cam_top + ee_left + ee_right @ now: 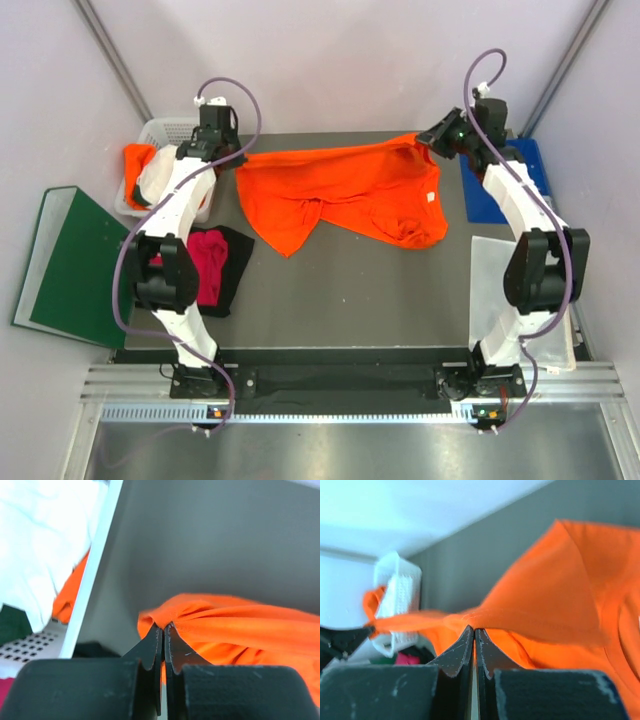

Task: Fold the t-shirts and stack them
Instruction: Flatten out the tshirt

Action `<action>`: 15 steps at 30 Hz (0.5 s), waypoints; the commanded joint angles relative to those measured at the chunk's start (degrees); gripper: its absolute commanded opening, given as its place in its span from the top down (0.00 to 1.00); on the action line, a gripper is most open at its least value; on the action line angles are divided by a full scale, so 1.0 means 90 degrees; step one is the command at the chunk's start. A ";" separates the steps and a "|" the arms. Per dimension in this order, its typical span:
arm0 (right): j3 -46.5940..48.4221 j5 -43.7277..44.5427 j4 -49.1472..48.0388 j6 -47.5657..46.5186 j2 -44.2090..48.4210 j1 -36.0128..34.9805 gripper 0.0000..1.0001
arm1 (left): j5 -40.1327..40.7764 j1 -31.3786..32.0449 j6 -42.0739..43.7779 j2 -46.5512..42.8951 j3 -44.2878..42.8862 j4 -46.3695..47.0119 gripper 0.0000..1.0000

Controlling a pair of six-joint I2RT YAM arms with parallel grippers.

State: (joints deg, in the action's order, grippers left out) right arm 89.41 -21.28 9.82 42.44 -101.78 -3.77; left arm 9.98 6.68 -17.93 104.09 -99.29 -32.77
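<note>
A bright orange t-shirt (340,190) hangs stretched across the back of the table between my two grippers. My left gripper (236,160) is shut on its left corner, the cloth bunched at the fingertips (163,626). My right gripper (425,138) is shut on the opposite corner, pinching a fold (474,628) of the orange t-shirt (560,590). Folded magenta-pink and black t-shirts (212,265) lie stacked by the left arm. A white t-shirt (160,178) and another orange one (136,160) rest in the white basket (165,130).
A dark green binder (65,262) lies off the table's left edge. A blue folder (520,180) sits at the back right under the right arm. A clear flat sheet (495,290) lies at the right side.
</note>
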 commanded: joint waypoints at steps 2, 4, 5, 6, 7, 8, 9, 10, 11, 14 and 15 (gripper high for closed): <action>-0.1045 -0.0370 0.1065 -0.0506 0.0546 0.0067 1.00 | 0.0365 -0.0048 -0.0214 -0.0150 0.0494 -0.0235 1.00; -0.1738 -0.0565 0.1290 -0.0642 0.0751 0.0048 0.99 | 0.0483 -0.0058 -0.0263 -0.0150 0.0650 -0.0323 1.00; -0.1963 -0.0623 0.1330 -0.0749 0.0800 0.0038 0.99 | 0.0502 -0.0068 -0.0283 -0.0140 0.0689 -0.0343 1.00; -0.2294 -0.0634 0.1485 -0.0808 0.0839 0.0019 0.99 | 0.0551 -0.0078 -0.0302 -0.0131 0.0738 -0.0352 1.00; -0.2384 -0.0673 0.1593 -0.0876 0.0801 0.0009 0.99 | 0.0552 -0.0088 -0.0302 -0.0072 0.0748 -0.0353 1.00; -0.2472 -0.0712 0.1671 -0.0964 0.0791 0.0018 0.98 | 0.0552 -0.0097 -0.0331 -0.0033 0.0739 -0.0391 1.00; -0.2570 -0.0770 0.1778 -0.1013 0.0694 0.0009 0.88 | 0.0552 -0.0117 -0.0361 0.0035 0.0690 -0.0421 1.00; -0.2551 -0.0800 0.1866 -0.1082 0.0655 0.0009 0.75 | 0.0532 -0.0117 -0.0371 0.0074 0.0671 -0.0431 1.00; -0.2512 -0.0732 0.1887 -0.1208 0.0625 0.0018 0.65 | 0.0503 -0.0117 -0.0380 0.0123 0.0593 -0.0479 1.00; -0.2211 -0.0207 0.1829 -0.1374 0.0800 0.0028 0.36 | 0.0434 -0.0117 -0.0371 0.0279 0.0446 -0.0586 1.00; -0.2103 -0.0059 0.1819 -0.1424 0.0801 0.0038 0.16 | 0.0434 -0.0117 -0.0371 0.0347 0.0426 -0.0606 1.00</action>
State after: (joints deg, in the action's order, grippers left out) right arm 65.19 -26.17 27.27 33.78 -96.92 -3.73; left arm 12.88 6.09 -20.53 105.82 -92.68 -37.23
